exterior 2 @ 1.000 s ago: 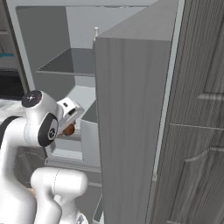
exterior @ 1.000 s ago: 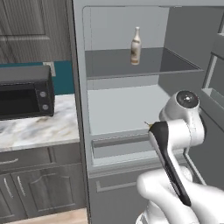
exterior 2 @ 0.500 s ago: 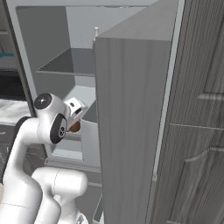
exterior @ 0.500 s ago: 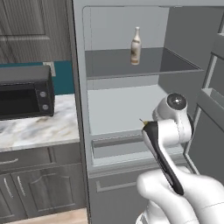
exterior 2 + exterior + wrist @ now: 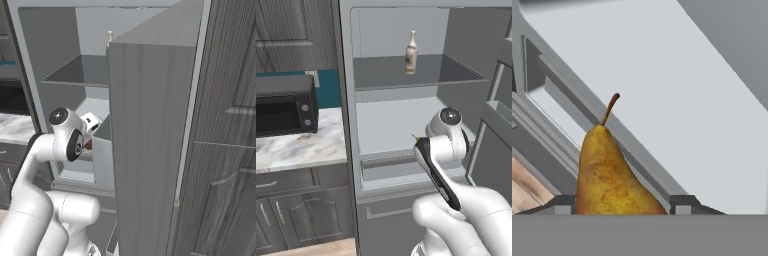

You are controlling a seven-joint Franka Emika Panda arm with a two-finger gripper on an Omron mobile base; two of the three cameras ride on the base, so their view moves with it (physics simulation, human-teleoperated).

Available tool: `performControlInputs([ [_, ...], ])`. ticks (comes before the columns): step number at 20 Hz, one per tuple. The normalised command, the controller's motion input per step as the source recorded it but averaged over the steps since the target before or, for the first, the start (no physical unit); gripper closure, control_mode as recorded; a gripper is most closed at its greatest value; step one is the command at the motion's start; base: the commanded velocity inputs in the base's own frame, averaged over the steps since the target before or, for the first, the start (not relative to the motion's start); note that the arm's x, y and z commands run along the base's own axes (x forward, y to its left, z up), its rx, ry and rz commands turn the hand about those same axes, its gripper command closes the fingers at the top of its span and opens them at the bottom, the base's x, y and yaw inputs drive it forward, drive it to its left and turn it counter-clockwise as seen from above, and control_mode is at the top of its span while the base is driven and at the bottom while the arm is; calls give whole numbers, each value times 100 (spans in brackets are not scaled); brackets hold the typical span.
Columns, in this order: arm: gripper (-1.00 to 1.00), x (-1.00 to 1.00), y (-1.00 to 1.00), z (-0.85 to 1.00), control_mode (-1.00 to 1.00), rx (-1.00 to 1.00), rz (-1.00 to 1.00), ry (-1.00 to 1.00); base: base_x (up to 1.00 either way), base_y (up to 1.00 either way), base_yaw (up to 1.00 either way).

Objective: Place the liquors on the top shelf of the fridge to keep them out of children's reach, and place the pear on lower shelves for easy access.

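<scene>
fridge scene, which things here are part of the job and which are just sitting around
Part of the job:
- pear, held in the tool
- bottle, standing on the top shelf
- lower shelf
- fridge, door open

Just sitting around:
- microwave
- marble counter
- cabinets below it

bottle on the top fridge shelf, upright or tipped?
Upright. In the left base view the bottle stands on its base on the dark top shelf, slim neck pointing straight up.

Marble counter (image 5: 301,145), black microwave (image 5: 283,105), grey cabinets (image 5: 301,210)
</scene>
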Motion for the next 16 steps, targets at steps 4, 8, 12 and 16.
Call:
performControlInputs([
  [4,100,22,0,-12,-100,12,-13,0,0,0,0],
  [8,100,19,0,-20,-100,13,-16,0,0,0,0],
  [12,100,23,0,-19,-100,18,-16,2,0,0,0],
  [16,100,34,0,-12,-100,21,-15,0,0,0,0],
])
